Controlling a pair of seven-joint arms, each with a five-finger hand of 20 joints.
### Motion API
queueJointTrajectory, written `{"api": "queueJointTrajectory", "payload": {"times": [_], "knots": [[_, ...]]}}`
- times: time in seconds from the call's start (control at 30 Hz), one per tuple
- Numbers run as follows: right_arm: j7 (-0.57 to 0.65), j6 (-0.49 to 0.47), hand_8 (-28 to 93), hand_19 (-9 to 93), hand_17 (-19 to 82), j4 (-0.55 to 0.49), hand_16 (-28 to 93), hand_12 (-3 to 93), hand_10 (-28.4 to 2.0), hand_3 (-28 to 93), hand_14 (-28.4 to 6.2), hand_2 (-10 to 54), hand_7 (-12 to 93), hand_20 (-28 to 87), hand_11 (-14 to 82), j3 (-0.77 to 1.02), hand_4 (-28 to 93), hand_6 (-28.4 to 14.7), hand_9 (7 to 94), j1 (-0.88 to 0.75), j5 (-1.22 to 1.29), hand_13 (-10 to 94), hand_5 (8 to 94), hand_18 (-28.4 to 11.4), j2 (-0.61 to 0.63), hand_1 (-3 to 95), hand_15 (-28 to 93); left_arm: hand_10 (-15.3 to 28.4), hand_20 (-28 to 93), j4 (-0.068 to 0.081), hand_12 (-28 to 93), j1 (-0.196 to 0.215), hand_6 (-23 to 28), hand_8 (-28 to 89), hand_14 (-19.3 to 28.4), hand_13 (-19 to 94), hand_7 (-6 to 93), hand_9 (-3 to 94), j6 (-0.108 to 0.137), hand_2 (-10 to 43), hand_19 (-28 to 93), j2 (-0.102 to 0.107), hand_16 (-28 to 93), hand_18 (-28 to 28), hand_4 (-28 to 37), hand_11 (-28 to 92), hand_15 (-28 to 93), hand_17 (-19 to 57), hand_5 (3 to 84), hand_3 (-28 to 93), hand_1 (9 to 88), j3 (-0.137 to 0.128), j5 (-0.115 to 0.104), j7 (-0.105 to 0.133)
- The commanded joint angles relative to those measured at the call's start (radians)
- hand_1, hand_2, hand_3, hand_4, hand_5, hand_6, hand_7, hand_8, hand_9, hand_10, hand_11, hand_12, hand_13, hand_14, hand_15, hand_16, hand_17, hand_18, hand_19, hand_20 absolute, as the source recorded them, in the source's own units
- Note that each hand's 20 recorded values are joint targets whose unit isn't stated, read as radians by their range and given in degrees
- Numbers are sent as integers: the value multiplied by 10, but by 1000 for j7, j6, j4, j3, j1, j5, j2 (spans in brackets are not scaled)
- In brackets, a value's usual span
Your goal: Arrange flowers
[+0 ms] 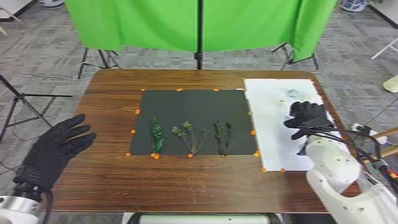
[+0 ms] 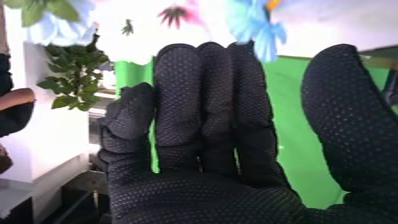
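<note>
the right hand [image 1: 308, 116] is over the white sheet [image 1: 274, 135], thumb apart from straight fingers, presumably to admit a stem. a blue flower [image 2: 252, 22] is beyond its fingertips. greens [image 1: 158, 136] lie left of it, spaced apparently for blooms. the left hand [image 1: 55, 150] is open.

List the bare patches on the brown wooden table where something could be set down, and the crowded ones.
Bare: the table between its near edge and the dark square mat; also the mat's far part, beyond three green leafy stems. Crowded: the mat's near half, holding those stems, and the white rectangular board, where the right hand hovers.
</note>
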Motion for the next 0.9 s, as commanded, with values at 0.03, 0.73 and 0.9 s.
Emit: {"api": "queueJointTrajectory", "payload": {"times": [0.03,0.73,0.9], "knots": [[54,84,-249,866,313,75,218,291,-91,829,-58,-95,421,468,514,-72,-283,-4,635,51,-51,656,589,-188,6,327,694,126,85,4,144,7,20,-137,152,259,286,289,-6,-5,504,-3,-9,227,-226,319,443,-50,337,721,273,3,0,-9],[-173,287,-141,912,402,-32,280,512,-31,839,-30,-95,503,451,269,-173,-283,-17,875,175,14,814,737,-200,-73,493,630,126,85,-21,144,18,20,-137,151,260,285,289,-8,-3,503,7,-9,227,-226,317,444,-49,338,720,274,-62,-9,-2],[-326,251,-142,913,399,-25,285,517,-33,838,-30,-95,505,453,266,-317,-283,-19,873,309,23,809,734,-196,-187,492,631,126,85,-29,144,59,21,-136,151,259,285,290,1,-5,503,6,-9,227,-227,316,443,-50,338,720,274,-124,-24,-18]]}}
